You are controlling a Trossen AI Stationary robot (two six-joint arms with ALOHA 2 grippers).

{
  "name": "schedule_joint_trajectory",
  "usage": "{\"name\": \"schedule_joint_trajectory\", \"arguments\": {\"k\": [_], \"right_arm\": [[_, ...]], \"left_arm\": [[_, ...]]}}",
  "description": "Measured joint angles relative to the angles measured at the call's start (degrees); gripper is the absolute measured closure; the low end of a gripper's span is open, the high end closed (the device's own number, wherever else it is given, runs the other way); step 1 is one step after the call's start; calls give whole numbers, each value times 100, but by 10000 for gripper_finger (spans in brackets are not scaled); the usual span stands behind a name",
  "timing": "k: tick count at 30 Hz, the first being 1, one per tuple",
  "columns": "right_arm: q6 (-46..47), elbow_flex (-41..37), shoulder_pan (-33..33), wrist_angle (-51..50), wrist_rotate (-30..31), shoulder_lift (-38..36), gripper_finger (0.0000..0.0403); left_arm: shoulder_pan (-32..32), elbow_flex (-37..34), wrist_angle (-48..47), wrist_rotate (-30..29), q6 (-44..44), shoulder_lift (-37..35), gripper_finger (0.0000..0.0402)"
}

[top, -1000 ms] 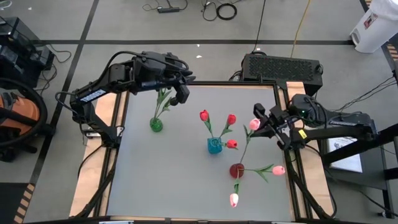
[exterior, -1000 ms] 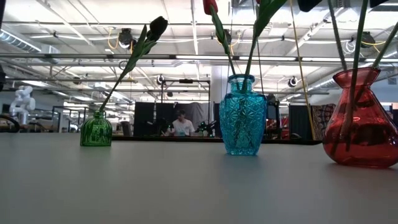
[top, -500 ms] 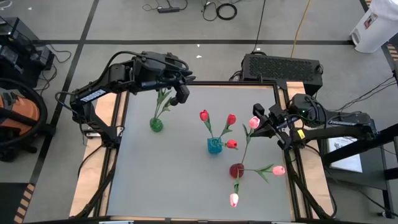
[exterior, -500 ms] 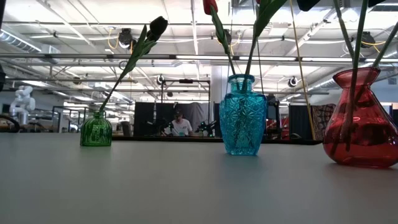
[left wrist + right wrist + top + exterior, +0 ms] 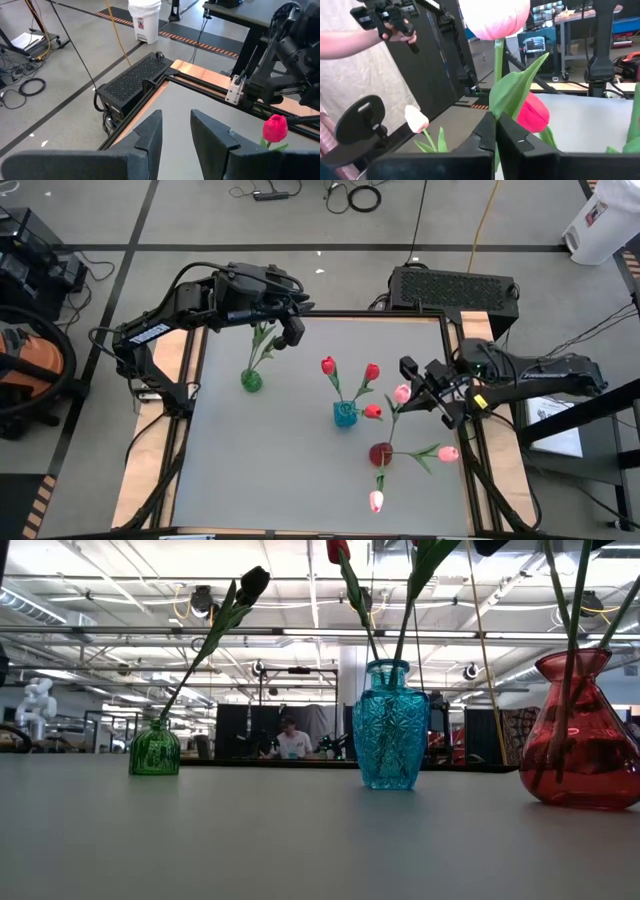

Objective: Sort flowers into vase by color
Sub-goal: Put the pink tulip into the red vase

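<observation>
My right gripper is shut on a pink tulip above the table's right part; its stem runs down into the red vase. Two other pink tulips stand in that vase. The blue vase holds three red tulips. The green vase holds one near-black tulip, leaning on its rim. My left gripper hangs open over the far left of the table, above and beyond the green vase, touching nothing. My right gripper pinches the pink tulip's green stem between its two fingers, a little below the bud head and beside a leaf. The fingers come from the table's right and lie across the stem. The stem stands tilted, with its lower end in the red vase.
A black box sits just past the table's far edge. Wooden strips border the grey top. Bare table lies at the near left. In the low view a person sits far off in the room.
My right gripper has moved a little toward the table's left and near edge, carrying the pink bud with it. The stem has tipped that way while its lower end stayed in the red vase. The left arm has kept still.
</observation>
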Motion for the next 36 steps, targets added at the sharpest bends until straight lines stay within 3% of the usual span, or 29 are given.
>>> {"name": "schedule_joint_trajectory", "arguments": {"k": [23,29,36], "right_arm": [[-800,0,593,-54,-48,514,399],[-801,0,671,-38,-53,624,365],[-799,0,683,-37,-63,624,297]], "left_arm": [[0,0,4,0,0,-2,292],[0,-2,2,0,0,-2,292],[0,0,0,0,0,-2,292]]}}
